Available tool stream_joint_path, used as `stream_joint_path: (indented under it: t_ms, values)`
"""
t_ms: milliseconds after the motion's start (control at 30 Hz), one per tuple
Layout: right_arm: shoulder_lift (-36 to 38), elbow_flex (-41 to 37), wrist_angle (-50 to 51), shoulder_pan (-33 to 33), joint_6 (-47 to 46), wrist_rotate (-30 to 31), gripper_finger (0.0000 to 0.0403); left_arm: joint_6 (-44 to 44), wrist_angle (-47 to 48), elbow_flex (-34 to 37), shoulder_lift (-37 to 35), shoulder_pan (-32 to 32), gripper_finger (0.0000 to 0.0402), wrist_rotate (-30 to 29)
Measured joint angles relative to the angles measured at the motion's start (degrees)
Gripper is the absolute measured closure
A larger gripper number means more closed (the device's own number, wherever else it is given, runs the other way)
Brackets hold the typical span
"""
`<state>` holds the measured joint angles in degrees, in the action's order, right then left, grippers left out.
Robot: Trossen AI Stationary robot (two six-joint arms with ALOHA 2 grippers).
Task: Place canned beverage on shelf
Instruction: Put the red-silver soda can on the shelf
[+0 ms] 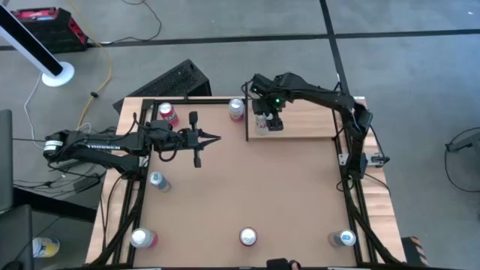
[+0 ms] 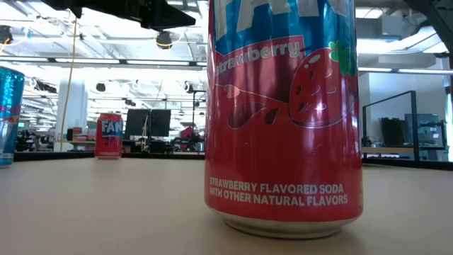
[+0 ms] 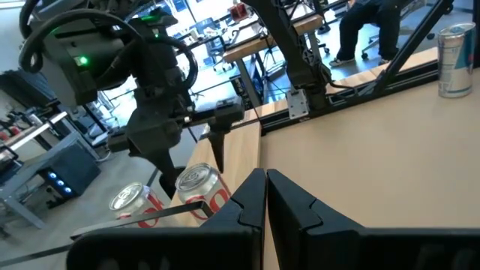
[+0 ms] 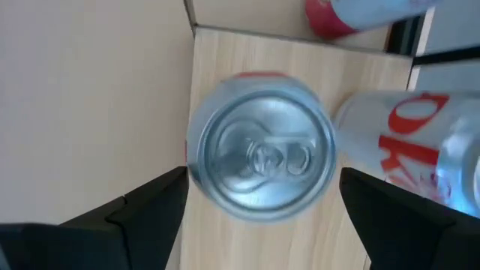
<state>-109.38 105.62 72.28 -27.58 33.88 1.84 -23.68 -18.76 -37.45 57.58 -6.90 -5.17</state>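
Your right gripper point(image 4: 259, 206) stands wide open directly above a soda can point(image 4: 260, 156), one finger either side of it and, as far as you can see, neither touching. The can stands upright on the shelf point(image 4: 225, 52), the pale wood board at the far right of the table, close to the board's edge, with a second can, silver with red lettering point(image 4: 409, 150), just beside it. So you can judge the placing itself as done: the can is set down and let go, and what is left is to lift clear without knocking either can. In the high view the right arm point(image 1: 315, 94) reaches from its mount at the table's right side across to the shelf's left end, wrist turned straight down. Your left gripper point(image 1: 202, 139) is shut and empty, its arm stretched level over the table's left half, waiting.
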Motion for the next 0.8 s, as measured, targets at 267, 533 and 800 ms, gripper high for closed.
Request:
stream_joint_path:
  t_ms: [267, 533, 800]
  values:
    - [1.2, 1.0, 7.8, -1.1, -4.2, -0.4, 0.0031, 0.1, -0.1, 0.0, 0.0, 0.0, 0.0402, 0.0]
    - [13.9, -13.9, 3.3, -0.9, -11.1, -8.3, 0.0031, 1.0, 0.3, 0.0, 0.0, 0.0, 0.0402, 0.3]
    - [27.7, -38.3, -29.0, 9.3, -14.9, -10.1, 0.0045, 1.9, -1.5, 0.0, 0.0, 0.0, 0.0402, 0.3]
